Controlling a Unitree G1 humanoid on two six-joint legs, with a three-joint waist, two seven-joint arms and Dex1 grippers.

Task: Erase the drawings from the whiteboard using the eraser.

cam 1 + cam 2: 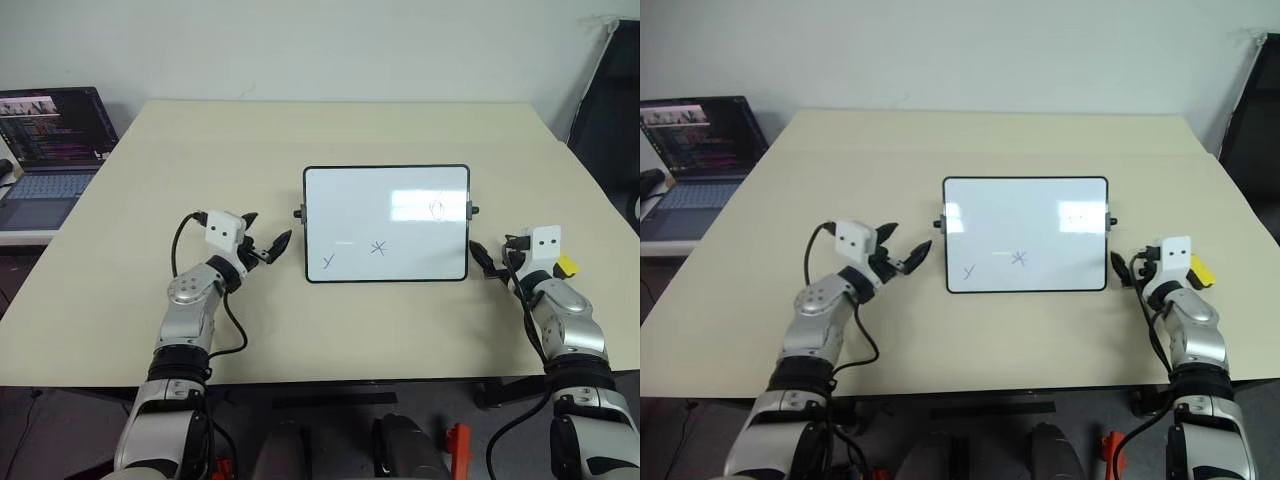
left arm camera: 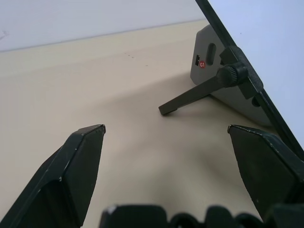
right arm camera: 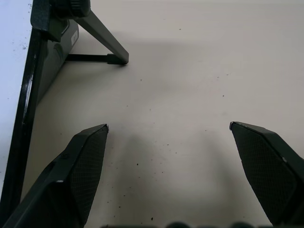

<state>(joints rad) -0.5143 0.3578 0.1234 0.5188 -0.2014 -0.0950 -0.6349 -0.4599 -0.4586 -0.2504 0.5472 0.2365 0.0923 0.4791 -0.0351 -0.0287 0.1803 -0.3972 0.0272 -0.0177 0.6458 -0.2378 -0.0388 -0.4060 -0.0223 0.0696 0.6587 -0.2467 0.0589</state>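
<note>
- Beige tabletop carries the whole job, with a pale wall behind it and a laptop on a side desk out at ten o'clock.
- Right gripper hangs just beside the board's right edge; its two black fingers stand spread as wide as they go, with bare table between them and nothing held.
- Left gripper hovers near the board's left edge, its fingers also well apart and empty, aimed toward the side knob and folding stand leg.
- Just at three o'clock from the right wrist a bit of yellow peeks out behind the arm's white camera box; that is probably the eraser, though most of it is hidden.
- Between the arms, the whiteboard stands tilted back on its stand at the table's centre.
- The drawings are untouched: a Y-like tick at seven o'clock on the board, an asterisk star near six, an oval scribble toward two, partly washed by glare.
- My judgement: the task sits at its very start, at the step of fetching the eraser.
- The next move calls for the right arm to swing outward, bring the open jaws over the yellow block, then close on it; the left might steady the frame.
- Containers: none on the table, so nothing to report inside any.
</note>
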